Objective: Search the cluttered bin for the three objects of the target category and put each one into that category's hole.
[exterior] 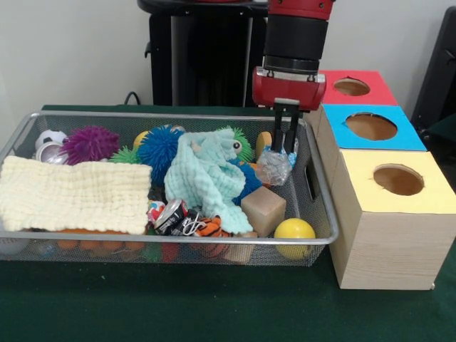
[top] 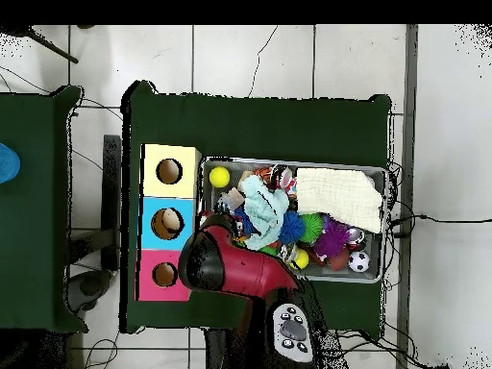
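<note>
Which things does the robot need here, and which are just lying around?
Needed: bin, bottle under the gripper, blue hole.
Lying around: yellow cloth, mint cloth, purple ball, yellow ball, can, red hole, yellow hole.

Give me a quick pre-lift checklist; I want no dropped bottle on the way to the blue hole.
1. Gripper at the crinkly clear bottle: ok, fingers reach down onto it.
2. Grip closed firmly: cannot tell.
3. Bottle free of the mint cloth: ok, apart.
4. Blue-topped hole unobstructed: ok.
5. Wire basket rim beside the bottle: not ok, close; lift straight.
</note>
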You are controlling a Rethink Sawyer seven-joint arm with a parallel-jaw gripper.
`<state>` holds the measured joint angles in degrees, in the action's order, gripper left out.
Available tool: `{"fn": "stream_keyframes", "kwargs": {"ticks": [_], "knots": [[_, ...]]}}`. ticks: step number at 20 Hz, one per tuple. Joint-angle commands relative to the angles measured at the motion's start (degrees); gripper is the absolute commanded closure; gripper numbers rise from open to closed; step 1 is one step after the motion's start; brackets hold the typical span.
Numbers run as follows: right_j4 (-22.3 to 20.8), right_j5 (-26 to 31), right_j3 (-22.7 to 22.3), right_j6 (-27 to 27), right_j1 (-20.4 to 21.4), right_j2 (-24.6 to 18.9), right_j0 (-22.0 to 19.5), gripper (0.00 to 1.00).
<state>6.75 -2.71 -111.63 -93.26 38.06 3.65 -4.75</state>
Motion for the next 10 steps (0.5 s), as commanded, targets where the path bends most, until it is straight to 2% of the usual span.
{"fn": "stream_keyframes", "kwargs": {"ticks": [1,10], "knots": [[0.4,9.6,3.1,-6.8,2.6,0.1,0.1,1.0],[0.0,15.8,3.0,-6.9,6.8,1.5,0.9,1.0]]}}
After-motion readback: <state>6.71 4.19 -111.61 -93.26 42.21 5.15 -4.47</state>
